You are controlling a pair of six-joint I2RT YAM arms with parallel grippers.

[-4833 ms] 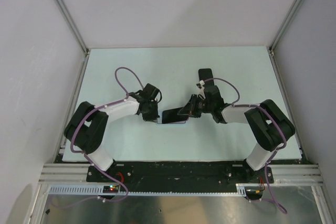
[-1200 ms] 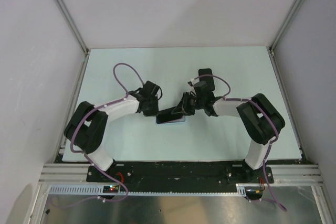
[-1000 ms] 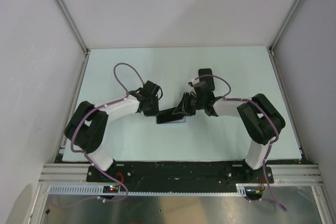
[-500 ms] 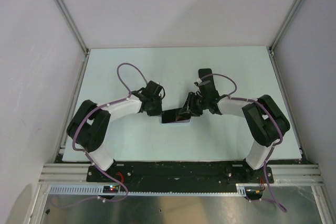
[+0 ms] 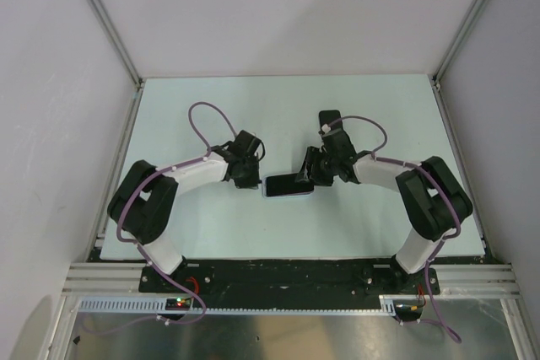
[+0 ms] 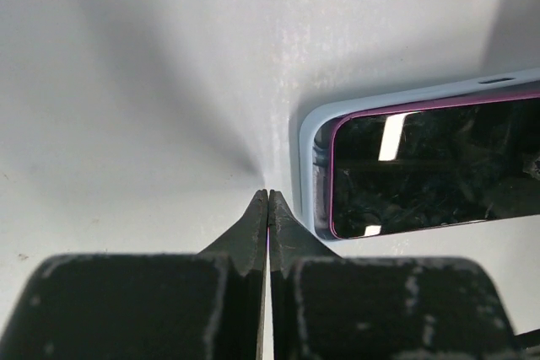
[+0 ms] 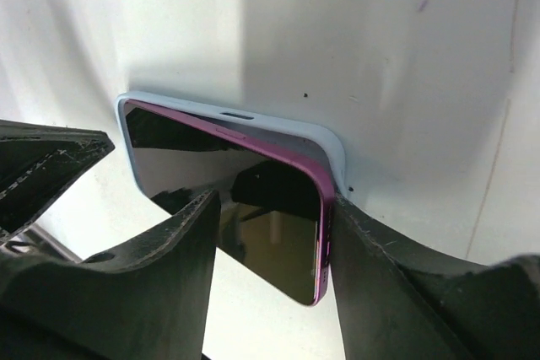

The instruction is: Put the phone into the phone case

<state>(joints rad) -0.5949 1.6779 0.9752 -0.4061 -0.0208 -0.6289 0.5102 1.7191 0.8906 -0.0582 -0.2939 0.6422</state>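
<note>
Near the middle of the desk (image 5: 380,115), between the two arms, the phone (image 5: 283,184) lies crosswise on the pale blue phone case (image 6: 306,162), its dark screen facing up. From the left wrist camera, the phone's purple-edged end sits inside the case's rounded corner, with the blue rim showing along the end and one long side. The right wrist camera shows the far end of the phone down against the case's rim, while the near end appears tilted up and clear of the case. The right pincer (image 7: 272,201) is opening at the phone's near end, one of its black fingers (image 7: 384,263) against the purple side edge and the other over the screen. The case's rounded corner shows just past that finger's tip. The left pincer (image 6: 267,195) has its two fingers pressed together with nothing between them. Their joined tips point down at the bare desk just beside the case's end, and whether they touch the desk or the case cannot be told. Seen from above, the left pincer sits at the phone's left end and the right pincer over its right end, both arms bent inward towards it.
</note>
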